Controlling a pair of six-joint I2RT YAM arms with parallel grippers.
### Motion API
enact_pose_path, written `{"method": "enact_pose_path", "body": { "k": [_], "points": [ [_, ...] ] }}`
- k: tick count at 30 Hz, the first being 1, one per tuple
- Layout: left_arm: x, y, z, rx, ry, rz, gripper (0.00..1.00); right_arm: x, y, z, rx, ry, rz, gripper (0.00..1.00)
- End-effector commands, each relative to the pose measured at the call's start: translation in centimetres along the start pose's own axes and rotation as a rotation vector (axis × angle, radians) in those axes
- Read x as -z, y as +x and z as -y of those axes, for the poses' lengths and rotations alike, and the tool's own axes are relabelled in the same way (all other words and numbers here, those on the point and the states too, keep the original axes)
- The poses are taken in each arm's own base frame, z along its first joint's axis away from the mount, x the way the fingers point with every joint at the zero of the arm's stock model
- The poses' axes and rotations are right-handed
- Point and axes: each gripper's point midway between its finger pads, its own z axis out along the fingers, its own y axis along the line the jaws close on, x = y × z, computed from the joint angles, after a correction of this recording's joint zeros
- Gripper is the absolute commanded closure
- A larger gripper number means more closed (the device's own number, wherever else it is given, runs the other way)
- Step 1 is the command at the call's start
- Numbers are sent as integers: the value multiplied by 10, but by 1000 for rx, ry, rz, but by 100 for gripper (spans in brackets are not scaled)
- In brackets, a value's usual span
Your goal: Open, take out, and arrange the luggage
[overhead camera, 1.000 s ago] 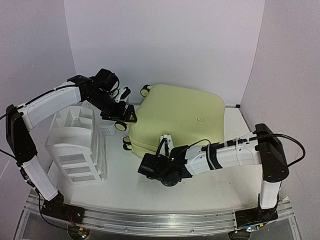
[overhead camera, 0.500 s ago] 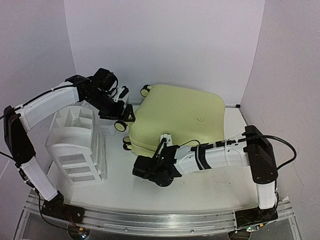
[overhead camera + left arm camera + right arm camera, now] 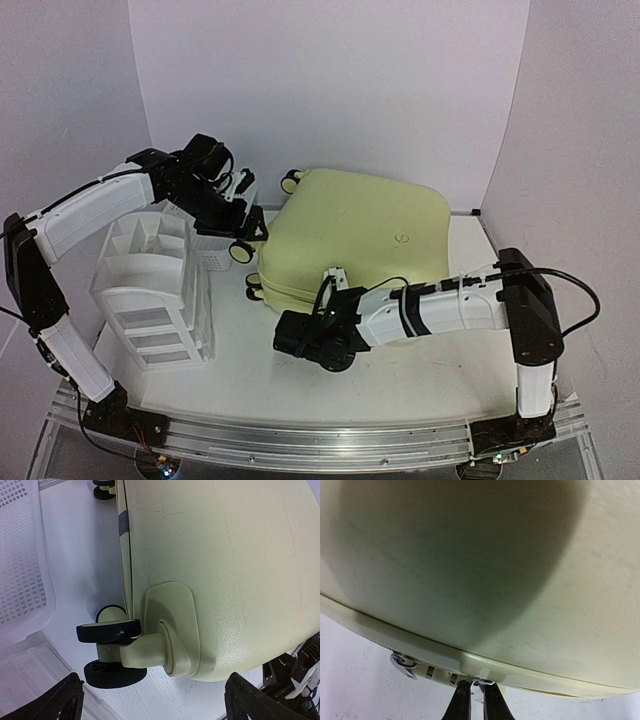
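The pale-yellow luggage (image 3: 355,240) lies flat and closed at the middle back of the table. It fills the left wrist view (image 3: 225,570) and the right wrist view (image 3: 485,565). My left gripper (image 3: 252,222) is open beside its left side, with a black caster wheel (image 3: 110,630) between the spread fingers and not touched. My right gripper (image 3: 328,285) is near the middle of the front edge. Its fingers (image 3: 465,702) are shut on the metal zipper pull (image 3: 481,683) under the seam.
A white plastic drawer unit (image 3: 150,290) stands at the left. A white mesh basket (image 3: 215,258) sits between it and the luggage and shows in the left wrist view (image 3: 20,570). White walls close in the back and sides.
My right gripper has closed on the zipper pull. My left gripper has drawn slightly back to the left. The luggage has not moved.
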Motion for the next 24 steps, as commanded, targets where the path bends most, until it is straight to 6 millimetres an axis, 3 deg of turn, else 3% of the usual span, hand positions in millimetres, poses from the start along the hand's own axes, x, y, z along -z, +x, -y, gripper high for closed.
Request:
{"method": "enact_pose_path", "body": {
  "k": [1,9,24],
  "points": [
    [20,-7,4,-16,11,55,1,-3,-24,15,78,11,-2,100],
    [19,-7,3,-18,6,53,1,-3,-9,-3,98,-177,-51,100],
    [27,-8,7,-22,25,70,1,-10,5,11,138,-306,-83,100]
  ]
}}
